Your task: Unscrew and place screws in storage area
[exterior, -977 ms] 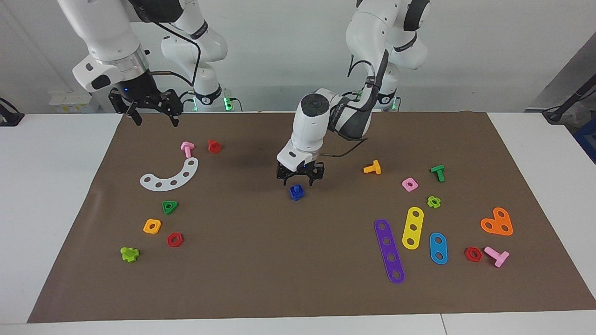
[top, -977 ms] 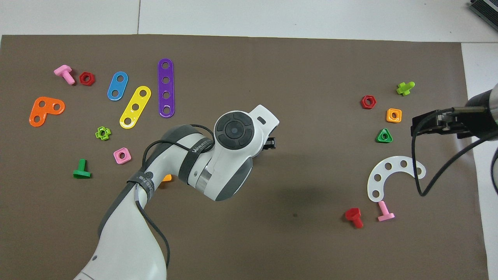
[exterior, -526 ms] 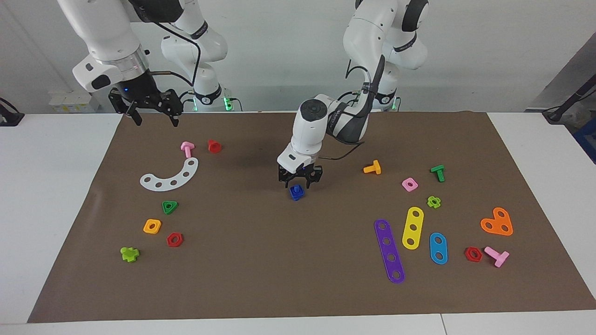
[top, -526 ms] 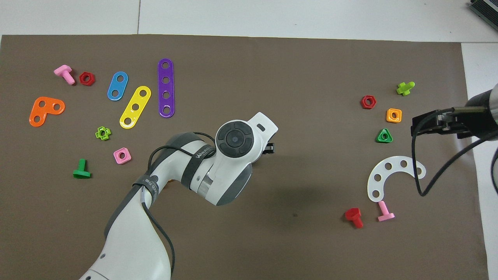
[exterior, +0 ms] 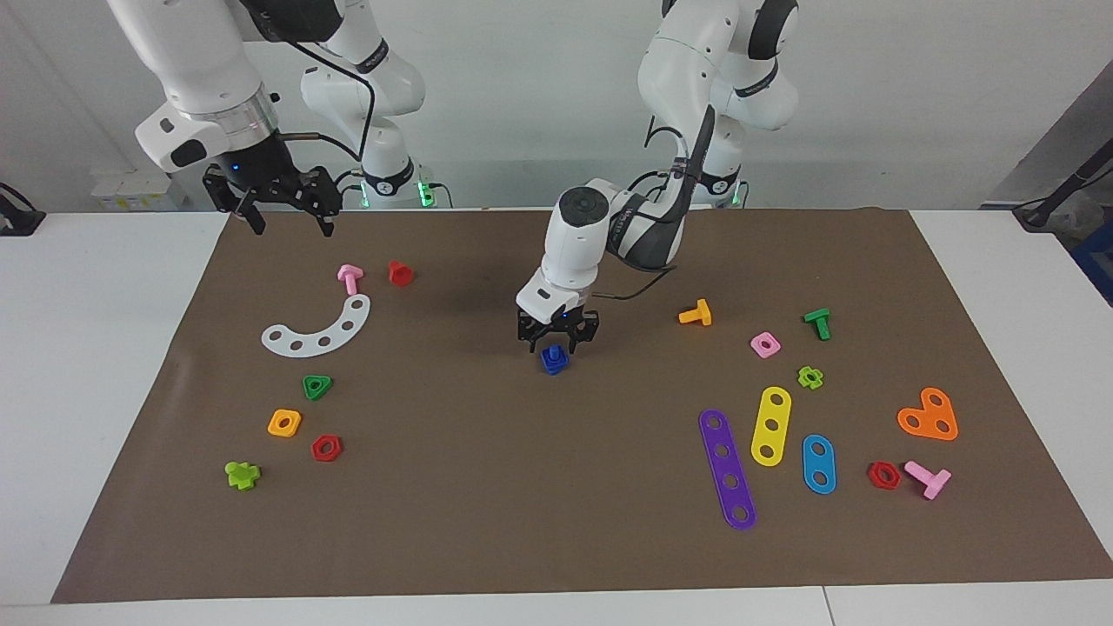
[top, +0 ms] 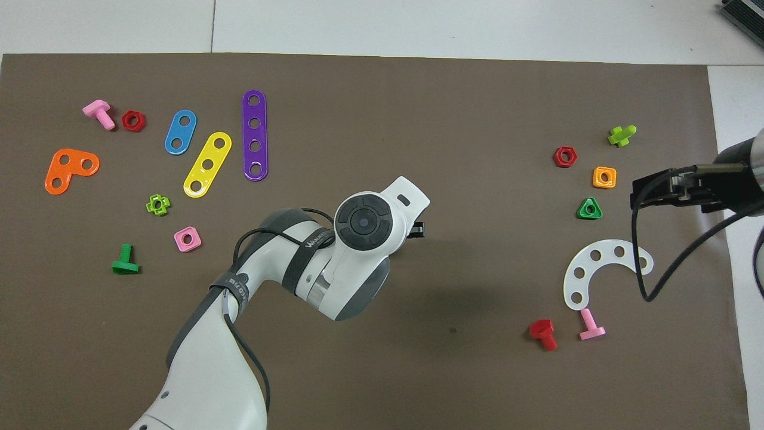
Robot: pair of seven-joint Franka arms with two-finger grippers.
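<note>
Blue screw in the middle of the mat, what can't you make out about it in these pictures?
- Facing view: the left tool covers the top of the blue screw; its head shape is too small to tell.
- Overhead view: the left arm's wrist hides the screw entirely.

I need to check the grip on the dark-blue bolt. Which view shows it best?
The facing view: the dark-blue bolt stands at the left gripper fingertips. In the overhead view the left arm hides it completely.

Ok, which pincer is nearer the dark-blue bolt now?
Left. The left pincer is right at the dark-blue bolt, fingers around its top; the right pincer waits over the mat's edge at its own end.
</note>
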